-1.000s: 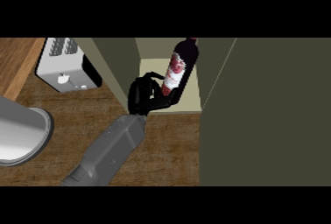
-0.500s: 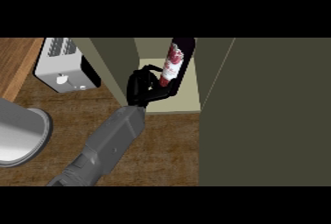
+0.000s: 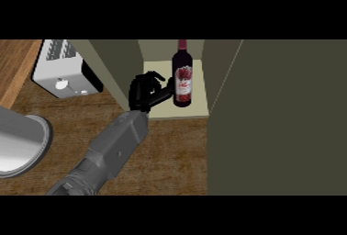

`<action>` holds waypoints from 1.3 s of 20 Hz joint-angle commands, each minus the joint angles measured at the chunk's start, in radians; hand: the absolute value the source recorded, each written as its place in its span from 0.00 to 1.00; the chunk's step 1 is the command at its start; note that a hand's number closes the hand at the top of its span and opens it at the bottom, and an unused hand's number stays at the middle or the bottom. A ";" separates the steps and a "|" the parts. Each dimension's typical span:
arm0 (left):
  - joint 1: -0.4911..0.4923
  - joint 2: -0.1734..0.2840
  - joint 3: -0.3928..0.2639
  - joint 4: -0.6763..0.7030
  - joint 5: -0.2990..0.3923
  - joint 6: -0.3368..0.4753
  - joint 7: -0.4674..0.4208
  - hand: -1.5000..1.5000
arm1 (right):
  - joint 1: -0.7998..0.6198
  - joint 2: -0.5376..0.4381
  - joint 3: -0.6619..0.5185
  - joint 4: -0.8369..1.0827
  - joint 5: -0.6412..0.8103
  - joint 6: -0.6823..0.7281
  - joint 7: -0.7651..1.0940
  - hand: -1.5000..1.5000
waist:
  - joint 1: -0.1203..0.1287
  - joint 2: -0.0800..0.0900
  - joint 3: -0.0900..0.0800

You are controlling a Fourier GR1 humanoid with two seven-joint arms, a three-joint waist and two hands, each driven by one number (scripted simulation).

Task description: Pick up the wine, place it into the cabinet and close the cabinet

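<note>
Head view: at the lower left of the frame a grey forearm [image 3: 108, 151] rises across the wooden tabletop [image 3: 169, 156], beside a round grey pot [image 3: 17, 147] at the left edge. Which arm it is cannot be told. Its black hand [image 3: 146, 92] sits at the cabinet [image 3: 284, 114] opening, fingers curled, just beside the wine [image 3: 182, 80]; whether they touch cannot be told. Upright on the pale shelf [image 3: 180, 112], the bottle stands inside. At upper left sits a toaster [image 3: 64, 69].

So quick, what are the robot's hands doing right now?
Left hand: fingers curled beside the wine bottle; whether it grips it cannot be told.
Right hand: not in view.
</note>
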 commanded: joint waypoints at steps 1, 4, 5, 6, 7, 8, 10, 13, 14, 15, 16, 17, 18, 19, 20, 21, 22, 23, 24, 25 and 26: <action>0.013 0.001 0.024 0.020 0.022 0.002 -0.048 1.00 | 0.058 -0.023 -0.031 -0.021 -0.056 0.038 -0.006 0.00 | -0.009 0.001 0.000; 0.004 0.001 0.052 0.036 0.045 0.010 -0.084 1.00 | -0.014 -0.018 -0.010 -0.017 -0.041 -0.003 0.043 0.00 | -0.010 0.003 0.000; -0.027 0.001 0.070 0.066 0.033 -0.001 -0.093 1.00 | 0.022 -0.011 -0.006 -0.035 -0.022 0.009 0.011 0.00 | -0.002 0.001 0.000; -0.023 0.005 0.074 0.079 0.022 -0.019 -0.124 1.00 | -0.042 -0.042 -0.045 0.017 -0.049 0.011 0.021 0.00 | 0.009 0.002 0.000; 0.027 0.001 0.033 0.006 0.032 0.046 -0.142 1.00 | -0.084 0.000 0.020 0.015 0.003 -0.034 0.043 0.00 | 0.006 0.000 0.000; 0.029 0.001 0.037 0.015 0.026 0.041 -0.164 0.00 | -0.007 -0.038 -0.044 0.030 -0.035 0.032 -0.014 0.00 | 0.004 -0.002 0.001; -0.013 0.001 0.059 0.045 0.007 -0.013 -0.154 0.00 | 0.026 -0.021 -0.021 -0.024 -0.022 0.018 -0.001 0.00 | 0.014 -0.004 0.001; 0.043 0.001 0.033 -0.010 -0.011 -0.007 -0.222 0.00 | -0.040 -0.052 -0.063 -0.009 -0.068 -0.007 0.058 0.00 | 0.028 -0.008 0.001; 0.057 0.043 0.032 0.001 -0.018 -0.074 -0.228 0.00 | -0.033 -0.041 -0.035 -0.033 -0.045 -0.007 0.053 0.00 | 0.028 -0.007 0.000; -0.005 0.010 0.038 -0.038 -0.015 0.010 -0.184 0.00 | -0.061 -0.038 -0.057 -0.003 -0.039 -0.024 0.040 0.00 | 0.038 -0.012 0.001; 0.042 0.001 0.034 -0.039 -0.008 -0.010 -0.241 0.00 | -0.061 -0.042 -0.062 0.036 -0.037 -0.008 0.020 0.00 | 0.030 -0.008 0.001; 0.061 0.009 0.019 -0.075 -0.025 0.002 -0.212 0.00 | -0.038 -0.015 -0.015 -0.003 0.002 -0.031 0.041 0.00 | 0.050 -0.016 0.001; 0.057 0.042 0.026 -0.085 -0.021 -0.013 -0.201 0.00 | -0.005 -0.045 -0.059 -0.020 -0.041 0.004 0.027 0.00 | 0.045 -0.016 0.001; 0.070 0.011 0.014 -0.080 -0.036 0.014 -0.220 0.00 | -0.021 -0.029 -0.040 -0.009 -0.023 -0.007 0.019 0.00 | 0.044 -0.014 0.001; 0.097 0.026 0.006 -0.104 -0.042 -0.003 -0.230 0.00 | -0.017 -0.038 -0.051 -0.019 -0.029 -0.007 0.028 0.00 | 0.049 -0.016 0.001; 0.103 0.019 0.000 -0.140 -0.041 0.033 -0.210 0.00 | 0.033 -0.024 -0.038 -0.006 -0.007 0.027 -0.031 0.00 | 0.055 -0.020 0.002; 0.115 0.024 -0.012 -0.167 -0.051 0.055 -0.187 0.00 | 0.060 -0.041 -0.057 -0.038 -0.041 0.033 -0.002 0.00 | 0.054 -0.022 0.002; 0.135 0.031 -0.018 -0.208 -0.047 0.062 -0.169 0.00 | -0.001 -0.079 -0.104 -0.056 -0.117 0.002 0.084 0.00 | 0.065 -0.025 0.002; 0.174 0.035 -0.044 -0.238 -0.070 0.059 -0.179 0.00 | -0.032 -0.055 -0.082 0.008 -0.065 -0.004 0.037 0.00 | 0.072 -0.023 0.002; 0.180 0.057 -0.056 -0.284 -0.080 0.074 -0.150 0.00 | 0.011 -0.044 -0.070 0.018 -0.044 0.018 0.006 0.00 | 0.072 -0.024 0.002; 0.193 0.093 -0.073 -0.339 -0.088 0.055 -0.112 0.00 | -0.016 -0.056 -0.070 -0.035 -0.056 -0.012 0.063 0.00 | 0.078 -0.027 0.002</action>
